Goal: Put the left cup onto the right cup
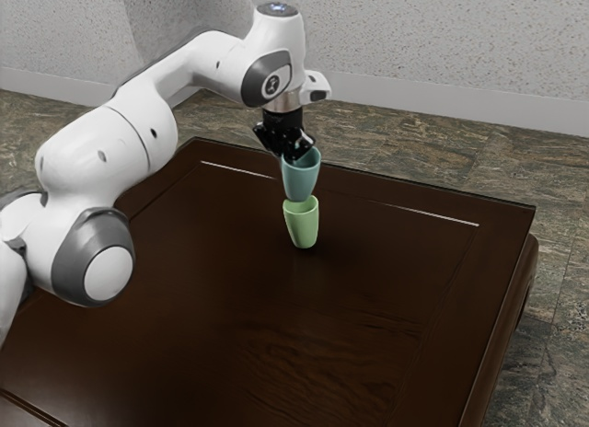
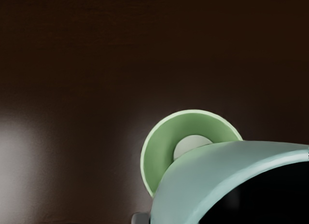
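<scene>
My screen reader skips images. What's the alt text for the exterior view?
A gripper on a white arm holds a teal cup by its rim, right over a green cup standing upright on a dark wooden table.

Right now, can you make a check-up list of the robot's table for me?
Surface: dark wooden table with a raised rim.
Job's things: teal cup held mouth up, directly over the green cup, which stands on the table; I cannot tell whether they touch.
Clutter: nothing seen.
Grippers: gripper shut on the teal cup's rim.
Cables: nothing seen.
Surroundings: stone-patterned floor, speckled pale wall.
</scene>
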Motion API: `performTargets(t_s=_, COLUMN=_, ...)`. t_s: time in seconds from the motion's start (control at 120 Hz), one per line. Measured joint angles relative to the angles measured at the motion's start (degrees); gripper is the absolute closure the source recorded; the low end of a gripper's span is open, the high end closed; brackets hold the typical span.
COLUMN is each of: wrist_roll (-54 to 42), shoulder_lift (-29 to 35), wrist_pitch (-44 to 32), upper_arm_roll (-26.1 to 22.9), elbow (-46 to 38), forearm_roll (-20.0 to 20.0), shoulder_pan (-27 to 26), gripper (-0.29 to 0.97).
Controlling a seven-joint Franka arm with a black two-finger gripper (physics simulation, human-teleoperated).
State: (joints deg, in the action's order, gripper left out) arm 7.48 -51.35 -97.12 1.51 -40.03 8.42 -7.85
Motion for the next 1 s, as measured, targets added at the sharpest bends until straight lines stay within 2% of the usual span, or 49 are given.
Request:
performTargets(t_s=0.442, wrist_roll=-0.6, shoulder_lift=-0.4, wrist_pitch=-3.6, upper_arm_roll=0.0, elbow=0.0, forearm_roll=-0.1, shoulder_pan=2.6, gripper=0.79)
performTargets(t_s=0.558, wrist_roll=-0.6, shoulder_lift=-0.2, wrist_pitch=-3.7, upper_arm_roll=-2.3, elbow=-0.1, forearm_roll=-0.5, shoulder_pan=3.9, gripper=0.79)
performTargets(t_s=1.0, wrist_roll=1.5, shoulder_lift=-0.1, wrist_pitch=-3.9, upper_arm_roll=-2.4, elbow=0.1, forearm_roll=-5.1, shoulder_pan=4.9, gripper=0.79)
